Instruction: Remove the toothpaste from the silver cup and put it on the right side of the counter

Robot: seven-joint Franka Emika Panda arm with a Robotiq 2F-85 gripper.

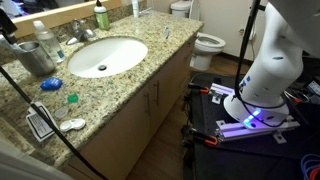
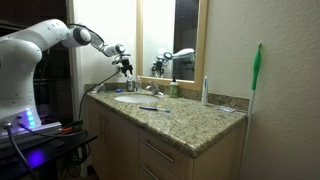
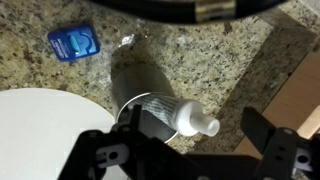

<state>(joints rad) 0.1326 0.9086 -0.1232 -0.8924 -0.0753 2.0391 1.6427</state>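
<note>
The toothpaste point(image 3: 188, 119) stands in the silver cup point(image 3: 140, 95), its whitish tube leaning against the rim and its white capped end poking out over the edge; any print on the tube is too blurred to read. In an exterior view the silver cup point(image 1: 37, 58) sits on the counter point(image 1: 135, 78) near the back edge under the mirror, just beside the rim of the white oval sink point(image 1: 120, 42), and the tube can just be made out there. In the wrist view the gripper point(image 3: 188, 138) hangs above the cup's mouth with its two dark fingers point(image 3: 100, 152) spread wide, one on either side, and nothing held between them. In an exterior view the gripper point(image 2: 124, 63) hovers over the far end of the counter point(image 2: 190, 118). A small blue case point(image 3: 75, 42) lies flat on the granite near the cup, towards the front edge; its pale label cannot be read. A green bottle point(image 1: 101, 17) stands at the back edge behind the sink.
</note>
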